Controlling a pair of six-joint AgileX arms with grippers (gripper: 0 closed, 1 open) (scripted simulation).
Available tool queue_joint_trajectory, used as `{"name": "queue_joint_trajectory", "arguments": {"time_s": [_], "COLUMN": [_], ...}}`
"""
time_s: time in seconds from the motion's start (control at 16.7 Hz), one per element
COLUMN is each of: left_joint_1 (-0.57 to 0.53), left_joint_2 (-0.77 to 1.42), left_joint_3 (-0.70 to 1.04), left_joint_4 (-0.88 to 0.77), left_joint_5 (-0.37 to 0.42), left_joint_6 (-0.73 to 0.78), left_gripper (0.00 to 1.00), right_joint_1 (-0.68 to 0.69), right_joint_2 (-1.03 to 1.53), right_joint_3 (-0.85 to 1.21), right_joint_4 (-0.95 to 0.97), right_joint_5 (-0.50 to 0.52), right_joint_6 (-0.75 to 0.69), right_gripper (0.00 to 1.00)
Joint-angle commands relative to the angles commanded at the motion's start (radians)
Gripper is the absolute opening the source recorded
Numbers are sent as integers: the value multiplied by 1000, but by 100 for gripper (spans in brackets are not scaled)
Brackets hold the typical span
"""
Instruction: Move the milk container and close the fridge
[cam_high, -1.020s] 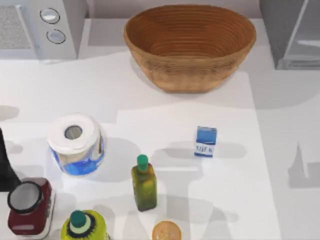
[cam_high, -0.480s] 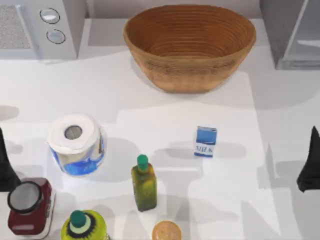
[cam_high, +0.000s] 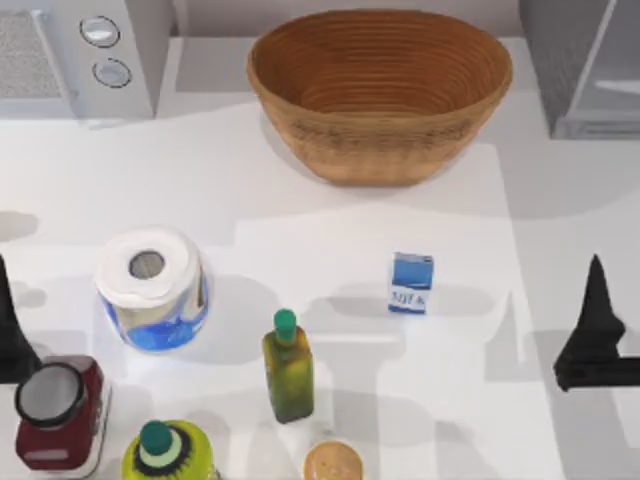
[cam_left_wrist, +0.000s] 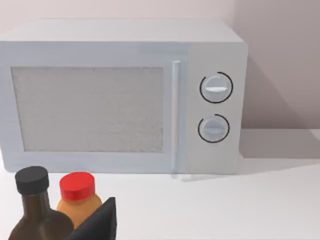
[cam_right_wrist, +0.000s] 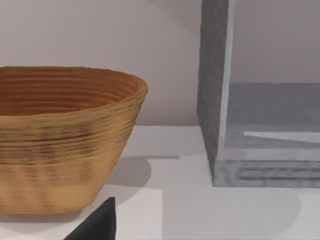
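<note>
The right end effector (cam_high: 592, 345) has been brought further in from the right edge of the worktop (cam_high: 350, 210) — half a second ago only a dark tip was seen at that edge, and a second ago nothing but its shadow lay there. Whether its fingers are spread or closed cannot be told. It is still well apart from the milk container (cam_high: 411, 283), which stands upright near the middle of the worktop, in front of the woven basket (cam_high: 380, 90), untouched and unmoved across all three top views. This is judged to be the start of the reach toward the carton; no grasp has yet been made.

The fridge (cam_high: 585, 65) is seen at the far right corner, and in the right wrist view its interior (cam_right_wrist: 272, 130) is open to sight, so the closing step is judged not yet done.

The left end effector (cam_high: 12, 335) is parked at the left edge, beside the dark red jar (cam_high: 55, 412) — unchanged from the earlier frames; its finger state cannot be told either. The paper roll (cam_high: 152, 288), the olive bottle (cam_high: 287, 367) and the microwave (cam_left_wrist: 122, 95) have not shifted.
</note>
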Motion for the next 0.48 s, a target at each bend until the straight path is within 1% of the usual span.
{"name": "queue_joint_trajectory", "arguments": {"time_s": [0.3, 0.48], "left_joint_1": [0, 0], "left_joint_2": [0, 0], "left_joint_3": [0, 0], "left_joint_4": [0, 0], "left_joint_5": [0, 0], "left_joint_6": [0, 0], "left_gripper": [100, 100], "right_joint_1": [-2, 21], "right_joint_2": [-1, 66], "right_joint_3": [-2, 55], "right_joint_4": [-4, -36], "right_joint_5": [-2, 7], "right_joint_6": [1, 55], "right_gripper": [100, 100]}}
